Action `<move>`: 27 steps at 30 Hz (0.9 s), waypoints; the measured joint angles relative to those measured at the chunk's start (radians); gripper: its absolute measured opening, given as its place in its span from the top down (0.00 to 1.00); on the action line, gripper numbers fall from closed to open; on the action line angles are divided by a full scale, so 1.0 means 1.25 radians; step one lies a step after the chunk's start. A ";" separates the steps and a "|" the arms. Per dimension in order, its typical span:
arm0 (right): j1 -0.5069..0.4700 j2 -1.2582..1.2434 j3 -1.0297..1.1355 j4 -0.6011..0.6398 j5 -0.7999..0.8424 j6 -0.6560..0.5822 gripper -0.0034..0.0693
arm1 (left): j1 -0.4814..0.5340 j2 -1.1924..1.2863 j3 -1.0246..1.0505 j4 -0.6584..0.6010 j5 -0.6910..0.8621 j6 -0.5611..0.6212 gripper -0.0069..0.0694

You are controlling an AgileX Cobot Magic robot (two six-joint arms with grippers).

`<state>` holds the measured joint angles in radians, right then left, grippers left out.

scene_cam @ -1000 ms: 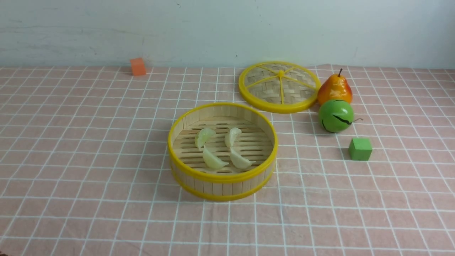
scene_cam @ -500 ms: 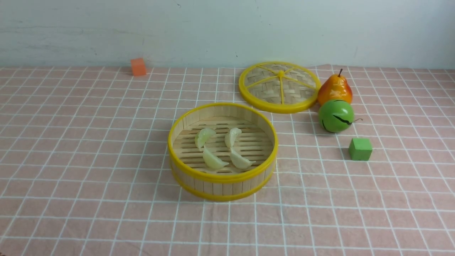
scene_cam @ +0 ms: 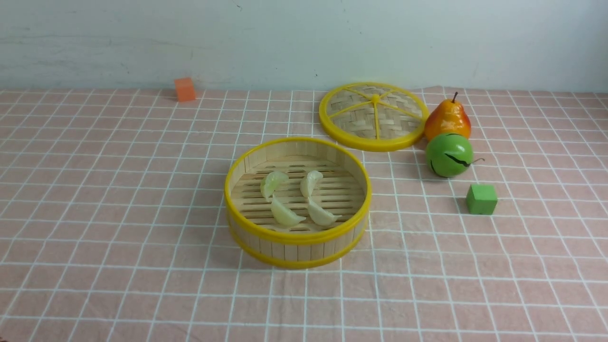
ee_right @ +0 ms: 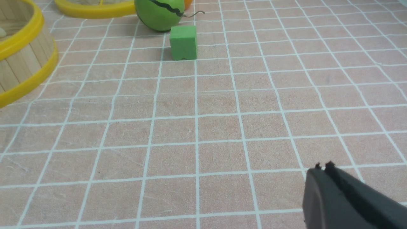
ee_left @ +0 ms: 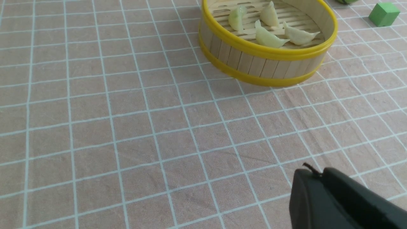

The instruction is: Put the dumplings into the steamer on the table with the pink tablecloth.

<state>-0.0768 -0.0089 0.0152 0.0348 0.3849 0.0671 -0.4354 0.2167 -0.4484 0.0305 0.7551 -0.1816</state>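
The steamer (scene_cam: 297,237), a round bamboo basket with yellow rims, stands mid-table on the pink tablecloth (scene_cam: 118,213). Several pale dumplings (scene_cam: 285,214) lie on its slat floor. In the left wrist view the steamer (ee_left: 264,65) and the dumplings (ee_left: 268,37) show far from my left gripper (ee_left: 318,173), which is shut and empty, high over the cloth. My right gripper (ee_right: 322,167) is shut and empty over bare cloth; the steamer's wall (ee_right: 19,63) shows at that view's edge. Neither gripper shows in the front view.
The flat woven lid (scene_cam: 373,115) lies at the back right. Beside it stand an orange pear (scene_cam: 447,118), a green ball-shaped fruit (scene_cam: 449,154) and a green cube (scene_cam: 481,199). An orange cube (scene_cam: 184,89) sits at the back left by the wall.
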 joint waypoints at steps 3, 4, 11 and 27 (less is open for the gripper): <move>0.000 -0.001 0.000 0.000 0.000 0.000 0.95 | 0.000 0.000 0.000 0.000 0.000 0.000 0.86; 0.000 -0.001 0.000 0.000 0.000 0.000 0.95 | 0.000 0.000 0.000 0.000 0.000 0.000 0.86; 0.000 -0.001 0.000 0.000 0.000 0.000 0.95 | 0.004 -0.012 0.036 0.000 -0.016 0.000 0.85; 0.000 -0.001 0.000 0.000 0.001 -0.002 0.92 | 0.323 -0.181 0.358 -0.049 -0.417 -0.090 0.87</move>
<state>-0.0768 -0.0097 0.0152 0.0348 0.3860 0.0646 -0.0323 -0.0101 -0.0012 -0.0309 0.2343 -0.2945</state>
